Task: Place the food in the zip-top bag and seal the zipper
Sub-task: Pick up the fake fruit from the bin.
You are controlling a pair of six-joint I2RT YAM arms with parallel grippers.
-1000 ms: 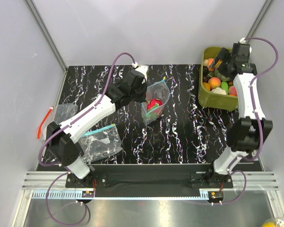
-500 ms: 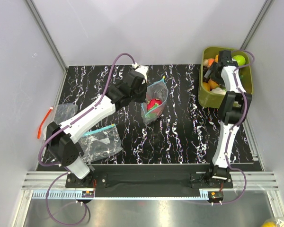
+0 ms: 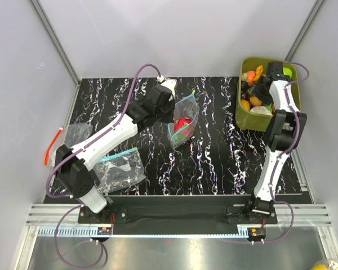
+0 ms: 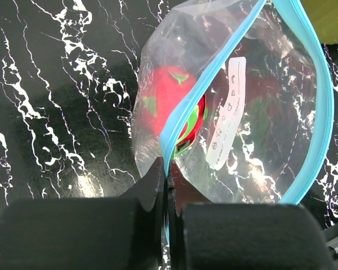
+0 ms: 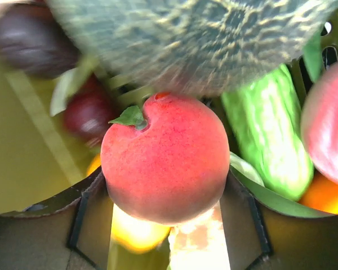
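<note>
a black, white-veined table (image 3: 214, 163) is being enclosed by pale grey walls (image 3: 158, 34). the bag (image 3: 185, 121) is being held just beyond the table's middle, its long axis being run from near-left to far-right in the overhead view, with the open mouth being turned toward the far right. red and green food (image 4: 163, 95) is being kept inside it. the zipper (image 4: 214, 74) is being pinched by the left gripper (image 4: 168, 180), whose jaws are being pressed tight together on the strip. in the tub (image 3: 253, 122) at the far right corner, a peach (image 5: 163, 152) is being clasped by the right gripper (image 5: 164, 185), with the jaws being spread only as wide as the fruit and both fingers being laid against its sides. compared with a second ago, the right gripper is being reached further into the tub and the elbow is being brought closer to it, while the bag and the left arm are being kept where they were.
</note>
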